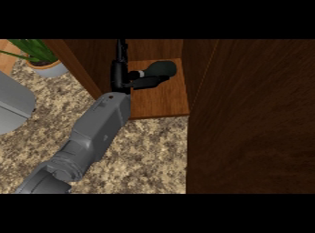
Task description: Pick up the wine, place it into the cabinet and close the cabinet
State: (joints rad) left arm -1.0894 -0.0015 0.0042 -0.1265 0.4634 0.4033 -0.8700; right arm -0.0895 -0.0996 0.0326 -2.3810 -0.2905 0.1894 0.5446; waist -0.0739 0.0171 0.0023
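Note:
The dark wine bottle [162, 68] rests on the wooden shelf [167, 102] inside the open cabinet, near the shelf's back. My left hand [122, 75] reaches into the cabinet just left of the bottle. Its fingers [122, 48] point straight back along the cabinet's left wall, and its thumb [149, 83] sticks out to the right just below the bottle. The hand looks open; I cannot tell whether the thumb touches the bottle. The grey left forearm [96, 129] crosses the counter from the lower left. My right hand shows nowhere.
The open cabinet door [261, 118] fills the right side as a tall dark wood panel. On the speckled counter [147, 154], a potted plant [44, 61] stands at the upper left and a grey rounded object [2, 104] lies at the left edge.

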